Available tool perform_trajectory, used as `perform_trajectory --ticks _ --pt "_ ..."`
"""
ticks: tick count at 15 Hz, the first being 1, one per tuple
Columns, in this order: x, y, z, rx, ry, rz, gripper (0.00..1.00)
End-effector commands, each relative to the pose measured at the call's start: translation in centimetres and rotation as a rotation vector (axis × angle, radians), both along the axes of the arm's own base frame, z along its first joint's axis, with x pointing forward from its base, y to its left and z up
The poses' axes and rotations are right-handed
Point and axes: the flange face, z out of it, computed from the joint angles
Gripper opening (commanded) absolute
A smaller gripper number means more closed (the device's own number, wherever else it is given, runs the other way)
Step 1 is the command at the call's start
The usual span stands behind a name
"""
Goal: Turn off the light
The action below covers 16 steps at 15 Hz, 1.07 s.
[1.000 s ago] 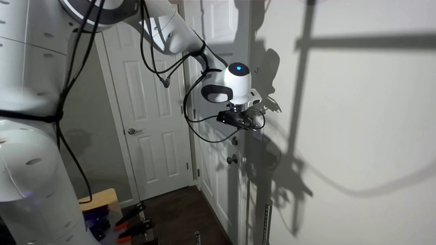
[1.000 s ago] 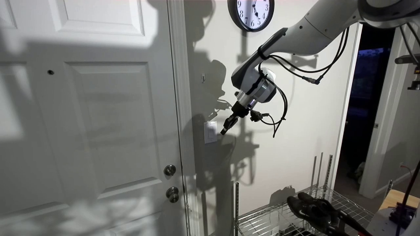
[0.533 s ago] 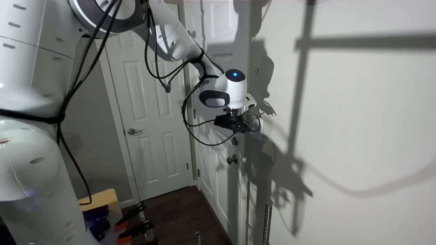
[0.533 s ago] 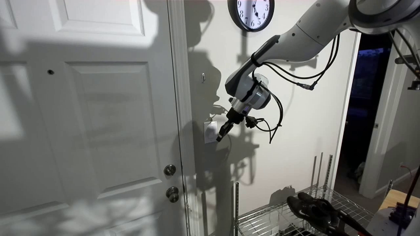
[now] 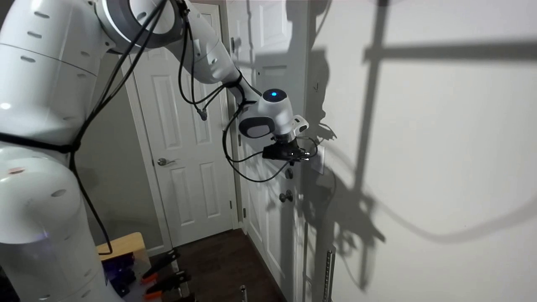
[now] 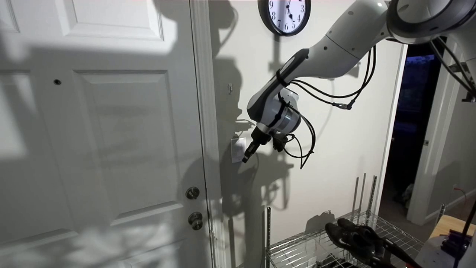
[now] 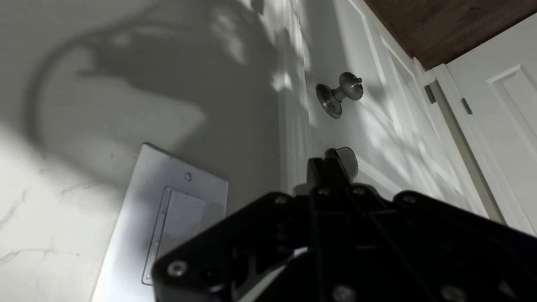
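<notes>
The light switch is a white wall plate with a wide rocker. The plate shows in both exterior views (image 5: pixel 320 162) (image 6: pixel 236 148), and the rocker (image 7: pixel 180 220) shows in the wrist view. My gripper (image 6: pixel 244 160) is shut and empty and points down and towards the door. In an exterior view its tip overlaps the plate's lower right edge. In the wrist view the gripper's tip lies to the right of the plate, with wall visible between them, so it looks apart from the switch. The gripper's body hides the lower right part of the plate there.
The white door (image 6: pixel 122 149) with a deadbolt (image 6: pixel 192 193) and knob (image 6: pixel 195 221) is left of the switch. A small hook (image 6: pixel 230 88) and a clock (image 6: pixel 285 16) are on the wall above. A wire rack (image 6: pixel 293 253) with black items stands below. Cables loop from the wrist.
The arm has moved down and towards the door. The gripper tip has gone from right of the plate to overlapping its lower right edge in an exterior view. The gripper looks shut throughout.
</notes>
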Motion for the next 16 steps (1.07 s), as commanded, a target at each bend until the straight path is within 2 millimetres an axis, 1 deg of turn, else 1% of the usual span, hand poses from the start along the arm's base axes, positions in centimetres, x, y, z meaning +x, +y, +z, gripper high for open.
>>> perform_trajectory --ticks 1,9,15,16 --pt "0.1 0.3 -0.7 -0.058 -0.060 -0.059 0.02" --pt "0.4 0.9 -2.2 -0.104 -0.166 -0.178 0.02" --pt "1.3 1.8 -3.0 -0.117 -0.251 -0.233 0.02" --pt "1.3 1.7 -3.3 -0.126 -0.261 -0.239 0.02"
